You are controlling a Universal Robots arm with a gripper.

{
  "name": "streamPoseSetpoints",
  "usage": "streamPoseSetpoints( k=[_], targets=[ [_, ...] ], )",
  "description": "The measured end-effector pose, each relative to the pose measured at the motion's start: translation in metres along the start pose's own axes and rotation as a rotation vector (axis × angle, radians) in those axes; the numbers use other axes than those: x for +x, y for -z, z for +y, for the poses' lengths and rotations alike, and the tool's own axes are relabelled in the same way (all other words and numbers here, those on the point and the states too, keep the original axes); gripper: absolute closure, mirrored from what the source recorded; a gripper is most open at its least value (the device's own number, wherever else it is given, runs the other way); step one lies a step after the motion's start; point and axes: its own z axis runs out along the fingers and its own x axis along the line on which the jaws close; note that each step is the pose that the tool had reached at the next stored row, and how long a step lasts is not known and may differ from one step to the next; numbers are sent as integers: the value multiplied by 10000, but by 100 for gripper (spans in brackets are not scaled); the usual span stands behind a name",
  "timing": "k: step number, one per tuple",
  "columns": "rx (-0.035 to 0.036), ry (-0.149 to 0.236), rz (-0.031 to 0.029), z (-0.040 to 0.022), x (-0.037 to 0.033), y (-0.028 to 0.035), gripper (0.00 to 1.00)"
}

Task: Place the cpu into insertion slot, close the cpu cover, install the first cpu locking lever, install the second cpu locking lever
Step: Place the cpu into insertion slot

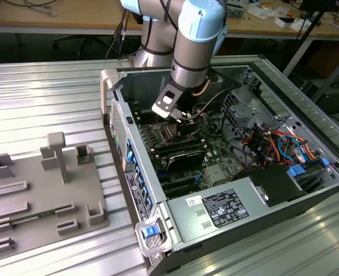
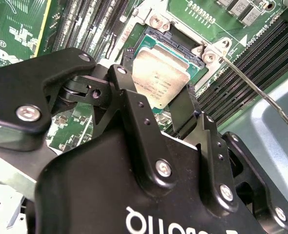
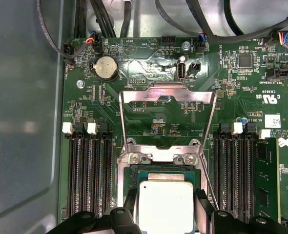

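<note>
The cpu (image 3: 166,207), a small square chip with a silvery top, lies level in the insertion slot (image 3: 132,170) on the green motherboard. My gripper (image 3: 166,196) is shut on the cpu, its black fingers (image 3: 130,199) pressed against two opposite edges. In the second wrist view the cpu (image 2: 158,78) shows just past the gripper (image 2: 151,85). The cpu cover (image 3: 167,91), a thin metal frame, stands swung open beyond the slot. One locking lever (image 2: 255,87) sticks out free beside the socket. In the exterior view the gripper (image 1: 181,118) reaches down into the open computer case.
Black memory slots (image 3: 88,175) flank the socket on both sides. Cable bundles (image 1: 273,144) and a power supply with a white label (image 1: 224,208) fill the case toward the exterior view's right. A grey fixture plate (image 1: 37,195) lies on the table at the exterior view's left.
</note>
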Motion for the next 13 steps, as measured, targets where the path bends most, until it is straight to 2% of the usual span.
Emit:
streamPoseSetpoints(
  k=[13],
  targets=[
    [4,-2,-1,-3,13,-47,45]
  ],
)
